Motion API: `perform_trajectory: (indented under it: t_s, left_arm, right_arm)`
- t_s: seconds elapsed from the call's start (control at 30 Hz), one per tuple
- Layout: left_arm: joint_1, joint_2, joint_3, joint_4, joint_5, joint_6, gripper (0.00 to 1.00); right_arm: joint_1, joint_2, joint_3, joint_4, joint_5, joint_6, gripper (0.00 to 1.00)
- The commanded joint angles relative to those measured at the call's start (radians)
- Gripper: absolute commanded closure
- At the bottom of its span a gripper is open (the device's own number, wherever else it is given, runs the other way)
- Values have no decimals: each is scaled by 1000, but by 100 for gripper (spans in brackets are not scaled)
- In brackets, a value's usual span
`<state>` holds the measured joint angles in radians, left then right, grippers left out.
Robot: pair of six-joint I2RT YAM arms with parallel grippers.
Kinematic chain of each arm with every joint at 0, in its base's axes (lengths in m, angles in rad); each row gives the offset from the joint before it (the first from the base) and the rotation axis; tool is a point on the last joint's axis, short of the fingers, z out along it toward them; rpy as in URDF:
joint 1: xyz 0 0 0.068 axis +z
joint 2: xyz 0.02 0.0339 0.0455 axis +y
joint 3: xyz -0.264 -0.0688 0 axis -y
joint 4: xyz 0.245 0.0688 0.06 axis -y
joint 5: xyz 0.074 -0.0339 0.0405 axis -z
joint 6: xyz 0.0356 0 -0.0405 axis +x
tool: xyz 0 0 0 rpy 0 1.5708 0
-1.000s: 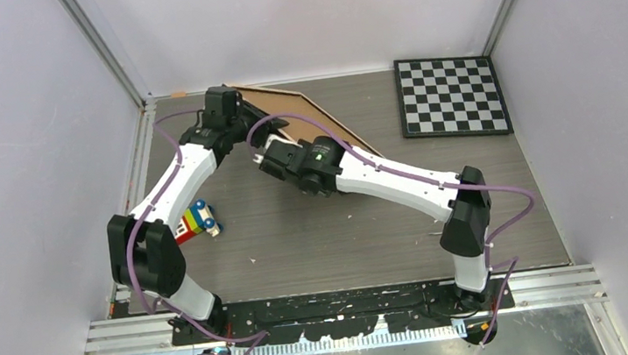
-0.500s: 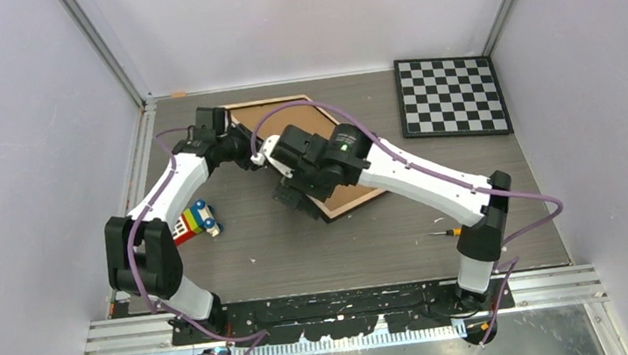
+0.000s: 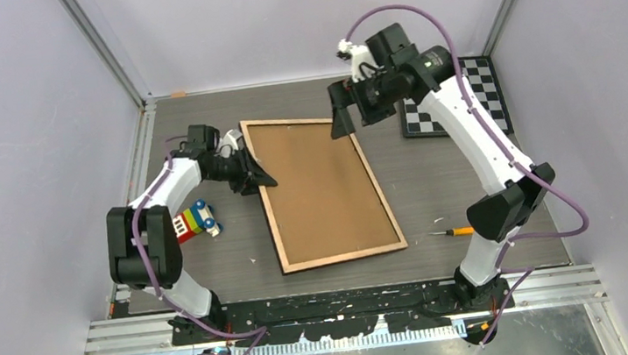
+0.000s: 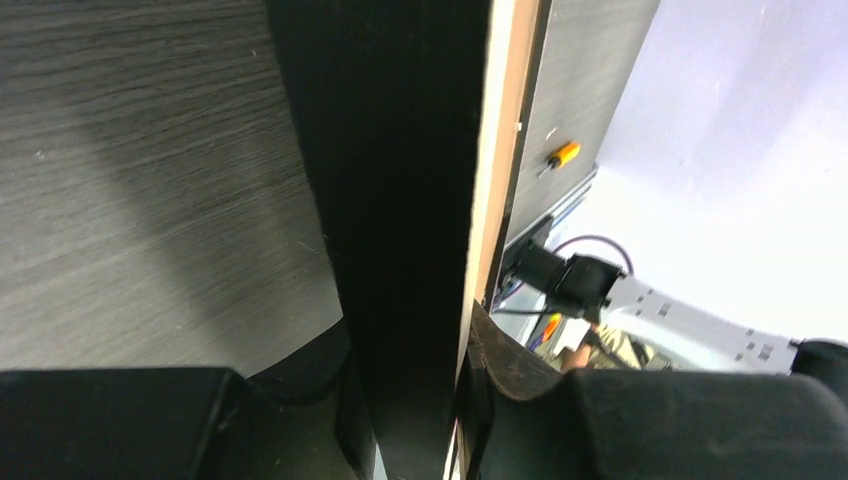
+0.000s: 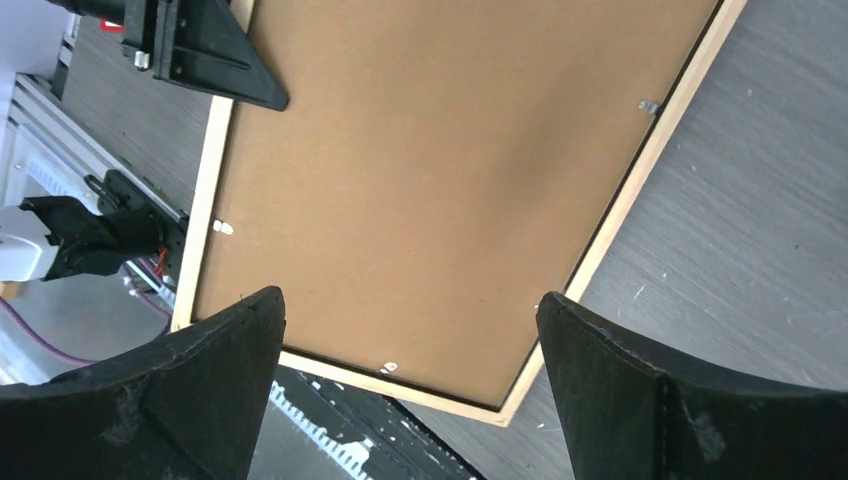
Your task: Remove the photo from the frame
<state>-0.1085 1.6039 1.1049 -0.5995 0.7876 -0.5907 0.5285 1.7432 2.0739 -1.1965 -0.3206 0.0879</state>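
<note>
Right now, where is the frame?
In the top view the frame lies back-up mid-table, its left edge in the left gripper, between the toy and the screwdriver.

- Left gripper (image 4: 415,410) clamped on the frame (image 4: 400,150) edge, 6 o'clock.
- Black edge runs 12 to 6; light wood rim on its 3 o'clock side.
- Orange-handled screwdriver (image 4: 563,154) at 1 o'clock.
- Grey table (image 4: 140,180) at 9 o'clock.

Pale lilac walls (image 3: 15,130), dark grey woodgrain table (image 3: 435,191), aluminium corner posts (image 3: 103,50)
</note>
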Motion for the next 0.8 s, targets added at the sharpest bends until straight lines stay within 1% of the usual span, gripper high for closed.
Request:
perform_trajectory:
  t_s: [0.0, 0.13, 0.23, 0.33, 0.4, 0.5, 0.57, 0.63, 0.67, 0.73, 0.77]
  left_arm:
    - [13, 75, 29, -20, 58, 280, 100]
    - [49, 159, 49, -10, 28, 306, 100]
    - [73, 204, 67, -9, -2, 332, 100]
    - [92, 259, 100, -25, -5, 368, 99]
    - [99, 303, 137, -57, -1, 413, 96]
    - [104, 349, 178, -88, -29, 447, 87]
    - [104, 362, 188, -90, -45, 448, 76]
    - [104, 363, 195, -94, -73, 448, 62]
    - [130, 362, 197, -95, -85, 448, 56]
    - [138, 359, 206, -93, -108, 445, 48]
    - [141, 358, 213, -94, -116, 444, 46]
  right_arm:
    - [-115, -5, -58, -64, -216, -72, 0]
    - [-252, 55, -109, -156, -325, -172, 0]
    - [-338, 69, -162, -158, -360, -207, 0]
    - [-389, 90, -191, -170, -361, -245, 0]
    - [-415, 96, -214, -171, -377, -256, 0]
    - [-440, 102, -243, -166, -396, -260, 0]
    - [-454, 102, -254, -166, -400, -268, 0]
    - [-463, 101, -262, -170, -398, -281, 0]
    - [-470, 101, -266, -170, -395, -287, 0]
    - [-481, 97, -272, -173, -387, -299, 0]
    - [-486, 95, -273, -174, -381, -304, 0]
